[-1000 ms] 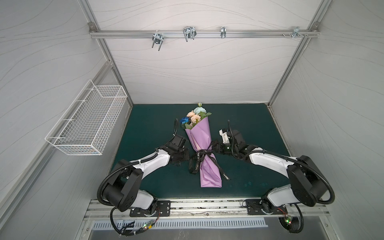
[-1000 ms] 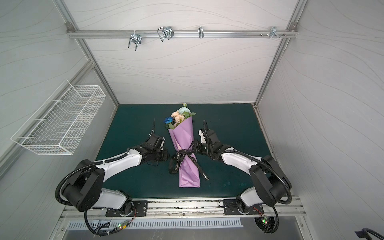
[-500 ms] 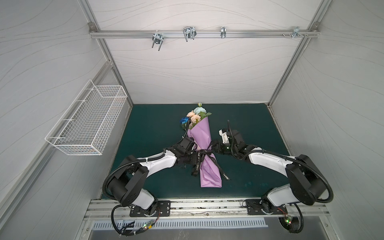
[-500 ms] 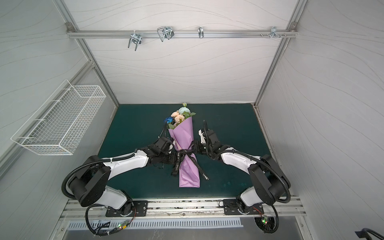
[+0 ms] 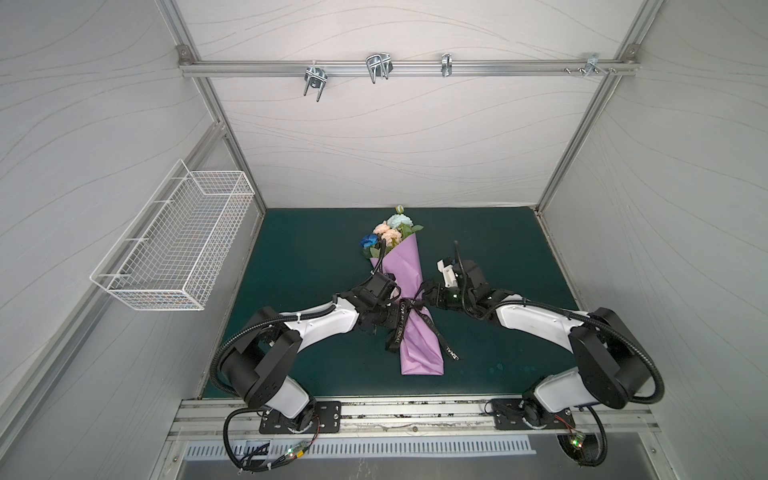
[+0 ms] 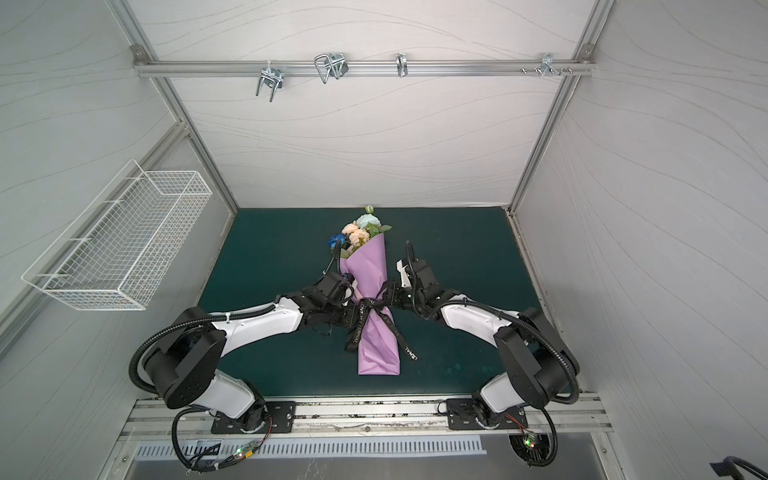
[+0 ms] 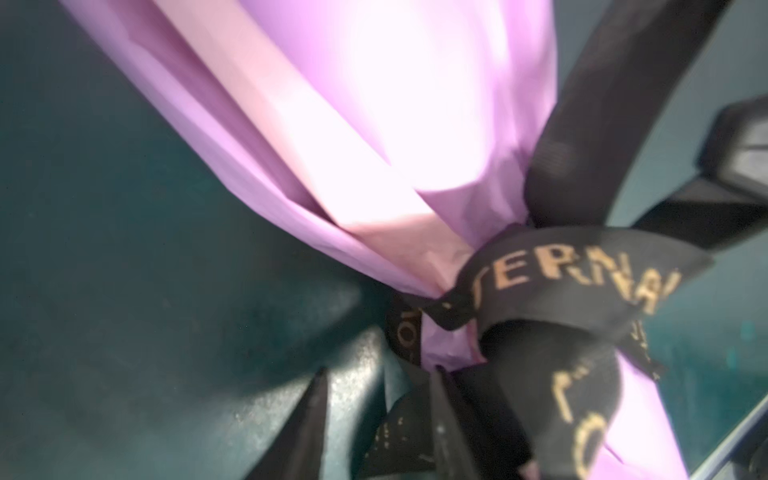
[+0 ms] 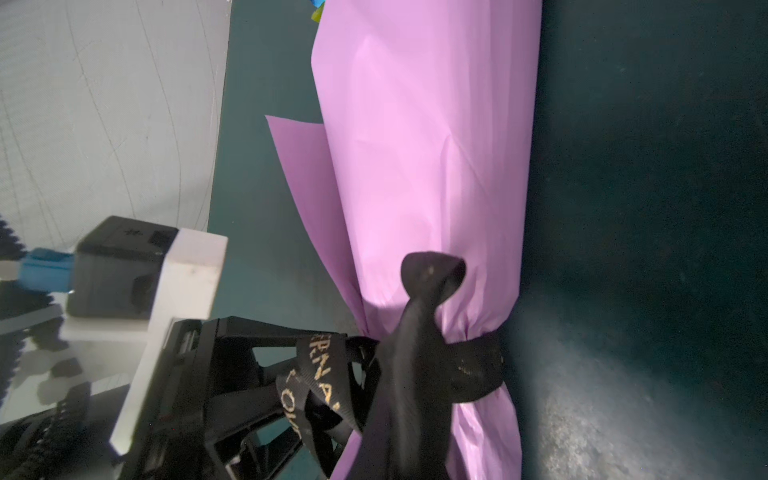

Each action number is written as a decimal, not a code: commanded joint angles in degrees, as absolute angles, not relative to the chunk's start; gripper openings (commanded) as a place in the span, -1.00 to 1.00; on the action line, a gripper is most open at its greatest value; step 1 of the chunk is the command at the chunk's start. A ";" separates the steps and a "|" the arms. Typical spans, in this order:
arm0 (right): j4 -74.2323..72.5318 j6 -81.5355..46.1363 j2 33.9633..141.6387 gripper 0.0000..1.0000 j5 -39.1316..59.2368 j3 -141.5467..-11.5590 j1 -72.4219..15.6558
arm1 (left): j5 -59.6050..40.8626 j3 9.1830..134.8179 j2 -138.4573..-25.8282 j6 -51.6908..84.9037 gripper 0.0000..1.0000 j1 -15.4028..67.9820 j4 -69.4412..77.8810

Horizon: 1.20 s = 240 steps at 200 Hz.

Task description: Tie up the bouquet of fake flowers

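The bouquet of fake flowers (image 5: 388, 237), peach and blue artificial roses in a lilac paper cone (image 5: 405, 270), lies at the centre of both top views on the dark green counter (image 5: 299, 257), blooms toward the top, cinched by a black gold-lettered ribbon (image 5: 403, 318). The left gripper (image 7: 378, 374) has its fingers (image 7: 307, 428) narrowly apart with slack ribbon in the gap; the right gripper (image 5: 426, 296) is closed on a ribbon loop. Light, soft and crushable, the bundle seems best handled at the tied waist, not the blooms.
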State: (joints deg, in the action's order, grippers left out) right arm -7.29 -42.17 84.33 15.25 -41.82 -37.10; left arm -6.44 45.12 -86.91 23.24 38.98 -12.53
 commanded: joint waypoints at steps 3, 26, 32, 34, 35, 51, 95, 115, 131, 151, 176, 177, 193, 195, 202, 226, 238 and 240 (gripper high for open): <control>-8.09 -42.27 84.99 -1.00 15.23 -41.16 -36.92 | -5.92 45.62 -83.28 25.65 -0.33 39.23 -10.74; -7.91 -41.84 84.99 -1.00 15.44 -41.39 -36.91 | -7.47 46.08 -80.23 26.61 -0.40 39.24 -9.78; -7.94 -41.83 85.07 -1.00 15.53 -41.55 -36.93 | -7.99 46.35 -79.94 26.87 -0.40 39.24 -9.47; -7.92 -41.84 85.08 -1.00 15.53 -41.50 -36.92 | -8.15 46.55 -79.91 27.00 -0.40 39.21 -9.51; -7.96 -41.88 85.08 -1.00 15.54 -41.58 -36.92 | -8.21 46.61 -79.90 27.03 -0.40 39.25 -9.50; -8.00 -41.95 85.00 -1.00 15.67 -41.79 -36.95 | -8.34 47.43 -80.27 28.28 -0.40 39.19 -9.34; -7.84 -41.93 84.78 -1.00 15.77 -41.88 -36.92 | -9.72 48.12 -83.19 30.66 -0.41 37.37 -7.85; -7.56 -41.81 84.82 -1.00 15.54 -41.86 -36.89 | -12.69 47.79 -83.04 32.19 -0.56 37.17 -5.14; -7.70 -41.75 85.14 -1.00 15.50 -41.79 -36.92 | -16.17 46.97 -82.26 33.81 -0.53 37.48 -1.86; -8.12 -41.82 85.88 -1.00 15.81 -42.07 -36.87 | -19.25 47.72 -84.00 35.68 -0.52 37.99 -1.27; -8.53 -41.79 86.47 -1.00 16.26 -42.11 -36.94 | -22.65 48.97 -86.91 37.65 -0.44 38.52 -1.14; -8.53 -41.77 86.48 -1.00 16.30 -42.06 -36.93 | -22.79 49.05 -87.00 37.72 -0.44 38.51 -1.27; -8.83 -41.76 86.40 -1.00 16.21 -41.78 -36.91 | -24.81 50.29 -87.62 38.35 -0.42 38.70 -3.21; -8.87 -41.77 86.40 -1.00 16.18 -41.80 -36.87 | -25.06 50.45 -87.63 38.48 -0.42 38.72 -3.46; -9.04 -41.74 86.40 -1.00 16.02 -41.64 -36.85 | -26.12 50.82 -87.71 39.19 -0.42 38.75 -4.24; -9.64 -41.58 86.70 -1.00 16.19 -41.26 -36.98 | -31.27 50.89 -87.38 40.58 -0.46 38.82 -5.59; -10.05 -41.66 86.81 -1.00 16.41 -40.99 -36.91 | -31.26 50.90 -86.57 40.31 -0.49 38.83 -8.35; -10.09 -41.70 86.76 -1.00 16.52 -40.96 -36.96 | -31.17 50.89 -86.33 40.16 -0.49 38.71 -8.79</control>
State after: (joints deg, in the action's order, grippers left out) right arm -8.32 -42.04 86.17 15.59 -41.82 -37.10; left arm -26.89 48.69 -87.55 38.85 38.48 -5.06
